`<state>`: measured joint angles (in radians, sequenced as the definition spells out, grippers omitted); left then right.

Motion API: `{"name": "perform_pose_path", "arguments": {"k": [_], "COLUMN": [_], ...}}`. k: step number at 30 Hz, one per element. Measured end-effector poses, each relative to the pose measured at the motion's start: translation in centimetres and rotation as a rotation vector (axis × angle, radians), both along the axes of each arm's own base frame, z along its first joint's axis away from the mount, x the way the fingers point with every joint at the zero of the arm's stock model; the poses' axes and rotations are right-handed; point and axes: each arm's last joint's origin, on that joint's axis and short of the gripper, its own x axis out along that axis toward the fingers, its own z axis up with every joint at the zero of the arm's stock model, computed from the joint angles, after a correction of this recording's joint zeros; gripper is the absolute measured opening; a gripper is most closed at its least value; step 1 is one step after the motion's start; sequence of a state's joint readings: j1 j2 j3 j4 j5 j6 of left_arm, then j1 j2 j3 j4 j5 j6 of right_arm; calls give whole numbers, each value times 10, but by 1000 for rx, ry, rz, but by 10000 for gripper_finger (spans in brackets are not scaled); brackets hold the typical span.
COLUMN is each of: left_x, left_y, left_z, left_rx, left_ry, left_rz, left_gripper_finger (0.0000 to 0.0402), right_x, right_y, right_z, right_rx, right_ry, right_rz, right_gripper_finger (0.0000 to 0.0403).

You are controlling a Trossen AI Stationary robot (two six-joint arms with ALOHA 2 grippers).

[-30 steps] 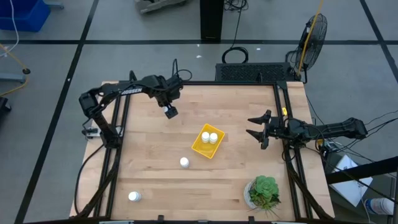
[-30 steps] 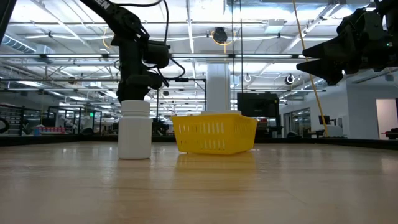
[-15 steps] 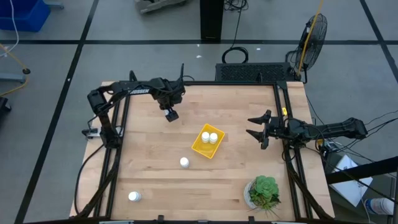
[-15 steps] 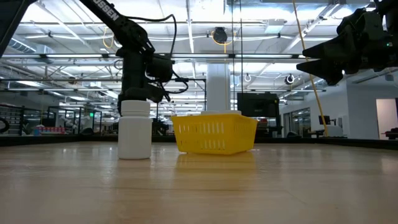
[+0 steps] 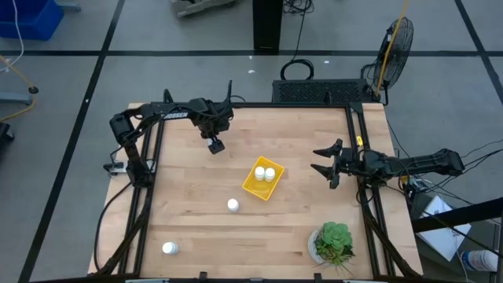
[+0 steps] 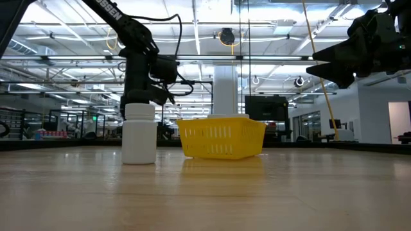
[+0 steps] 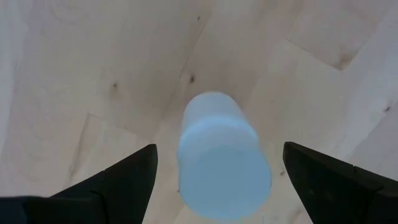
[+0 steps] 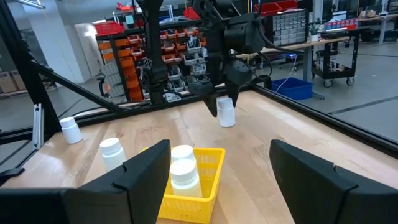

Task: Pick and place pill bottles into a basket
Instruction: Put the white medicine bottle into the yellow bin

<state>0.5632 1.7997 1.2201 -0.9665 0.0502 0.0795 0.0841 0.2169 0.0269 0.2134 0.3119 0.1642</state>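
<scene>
Left gripper [image 5: 214, 145] at 11 o'clock on light wooden worktop [image 5: 299, 149], poised directly over small white capped cylindrical pill bottle [image 7: 222, 155], jaws apart either side, not touching. Right gripper [image 5: 324, 163] at 3 o'clock off the basket, hanging above worktop, jaws apart, empty. Small square bright-yellow plastic basket [image 5: 255, 187] near centre, holding two white pill bottles [image 5: 264, 174]. One more upright bottle [image 5: 233, 205] just at basket's 7 o'clock, another [image 5: 170, 248] far at 7 o'clock corner. Green potted plant [image 5: 332, 241] at 5 o'clock.
</scene>
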Motion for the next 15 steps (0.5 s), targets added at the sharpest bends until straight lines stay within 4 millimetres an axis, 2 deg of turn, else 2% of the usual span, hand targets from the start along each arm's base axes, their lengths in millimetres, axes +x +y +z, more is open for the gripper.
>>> {"name": "perform_pose_path", "arguments": {"k": [15], "left_x": [0], "left_y": [0], "left_z": [4], "left_rx": [-4], "left_ry": [5], "left_rz": [-18], "left_gripper_finger": [351], "right_x": [0], "right_y": [0], "right_z": [0], "right_rx": [0], "right_ry": [1], "right_rz": [-2], "right_gripper_finger": [265]}}
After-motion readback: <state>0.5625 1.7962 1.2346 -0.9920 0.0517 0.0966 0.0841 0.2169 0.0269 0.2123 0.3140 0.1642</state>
